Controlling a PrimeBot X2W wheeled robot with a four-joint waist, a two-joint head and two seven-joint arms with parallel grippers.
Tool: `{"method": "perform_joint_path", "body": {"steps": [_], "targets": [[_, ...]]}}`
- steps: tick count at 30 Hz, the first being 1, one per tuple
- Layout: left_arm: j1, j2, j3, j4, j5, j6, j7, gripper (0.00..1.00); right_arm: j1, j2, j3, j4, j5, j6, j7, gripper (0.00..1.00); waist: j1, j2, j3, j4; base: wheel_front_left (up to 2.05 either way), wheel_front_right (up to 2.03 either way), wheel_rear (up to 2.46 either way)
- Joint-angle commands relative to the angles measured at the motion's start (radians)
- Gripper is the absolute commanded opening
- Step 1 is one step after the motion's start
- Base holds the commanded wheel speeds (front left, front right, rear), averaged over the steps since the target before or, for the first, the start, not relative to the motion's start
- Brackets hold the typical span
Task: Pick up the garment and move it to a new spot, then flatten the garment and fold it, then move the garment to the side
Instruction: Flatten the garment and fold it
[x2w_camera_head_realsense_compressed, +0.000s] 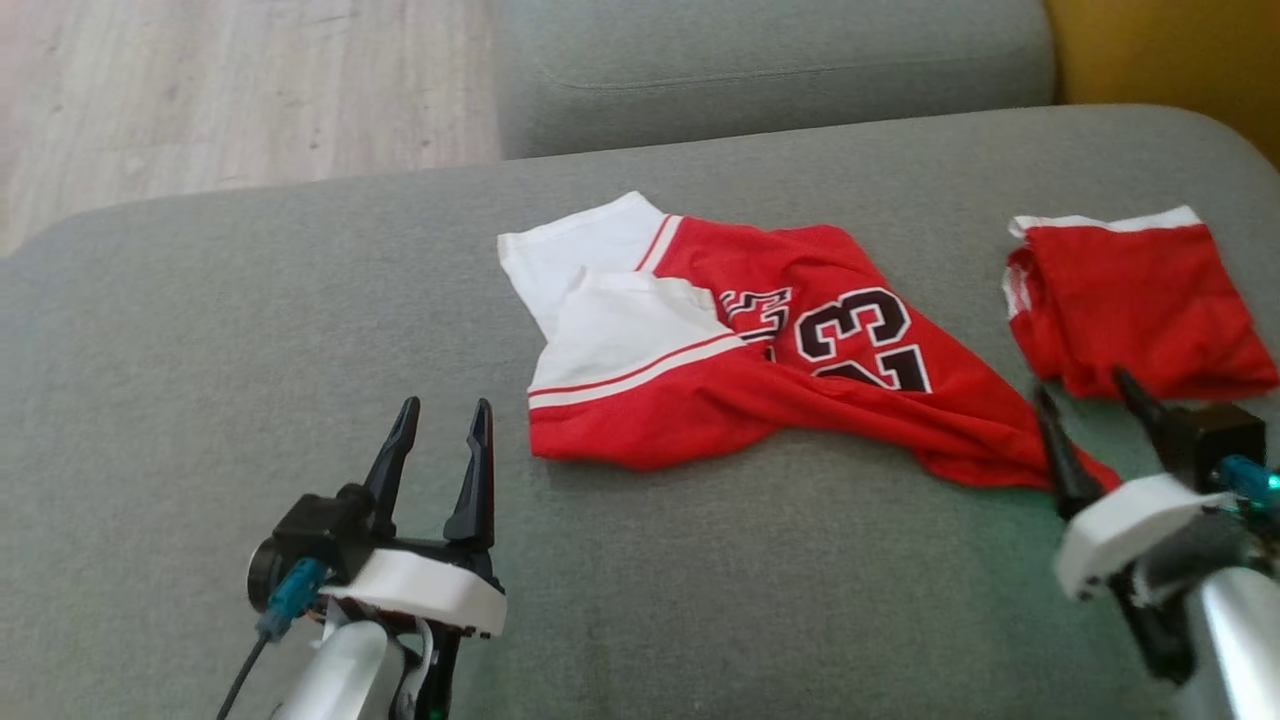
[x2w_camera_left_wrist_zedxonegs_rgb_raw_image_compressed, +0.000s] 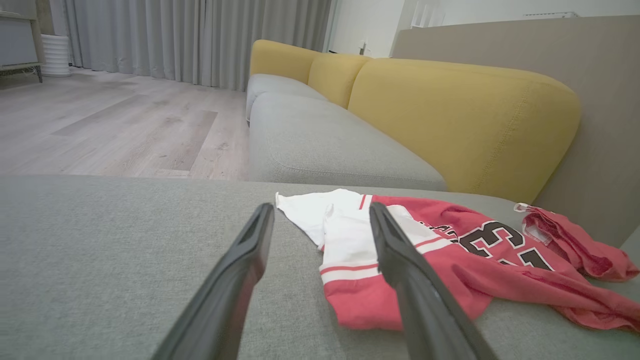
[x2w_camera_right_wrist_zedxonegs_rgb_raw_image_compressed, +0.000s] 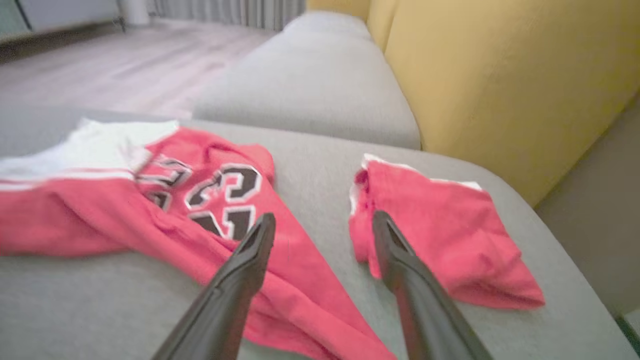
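I see left gripper (x2w_camera_head_realsense_compressed: 446, 403) open, empty, beside the jersey (x2w_camera_head_realsense_compressed: 800, 330). Right gripper (x2w_camera_head_realsense_compressed: 1081, 384) open too, at the jersey's right corner; folded red piece (x2w_camera_head_realsense_compressed: 1130, 300) just beyond.

And there it was: the number 23 (x2w_camera_head_realsense_compressed: 862, 338), big black digits edged in white, stood on the red garment (x2w_camera_head_realsense_compressed: 700, 420), plain to read from the head view. Just left of it sat a few more black-and-white letters (x2w_camera_head_realsense_compressed: 757, 312), but a fold swallowed them and they could not be read. The right wrist view gave the same 23, blurred yet legible. In the left wrist view the digits lay at a slant, and only the 3 came through clearly.
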Motion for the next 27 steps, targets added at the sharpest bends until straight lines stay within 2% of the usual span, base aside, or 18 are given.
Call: {"method": "perform_joint_path", "body": {"steps": [1,7,13,20,27], "targets": [[-0.045,0.019,0.030,-0.027,0.010,0.004,-0.002,1.00,-0.024,0.012,0.020,-0.062,0.005,-0.001,-0.039,1.00,0.0000,0.0000,-0.003,0.015,0.00,0.00,0.00],[-0.041,0.014,0.020,-0.034,0.007,0.004,-0.001,1.00,-0.001,0.095,0.106,-0.130,0.059,-0.001,-0.132,1.00,0.0000,0.0000,-0.008,0.067,0.00,0.00,0.00],[-0.037,0.005,0.006,-0.045,0.004,0.005,0.003,1.00,-0.001,0.144,0.151,-0.080,0.087,-0.001,-0.156,1.00,0.0000,0.0000,0.014,0.132,0.00,0.00,0.00],[-0.068,-0.008,-0.010,-0.045,0.003,-0.003,0.005,1.00,-0.151,0.165,0.170,0.044,0.074,-0.001,-0.097,1.00,0.0000,0.0000,0.072,0.226,0.00,0.00,0.00],[-0.106,-0.040,-0.034,-0.021,-0.003,-0.017,-0.001,1.00,-0.356,0.152,0.165,0.289,0.086,-0.001,0.025,1.00,0.0000,0.0000,0.128,0.328,0.00,0.00,0.00]]}}
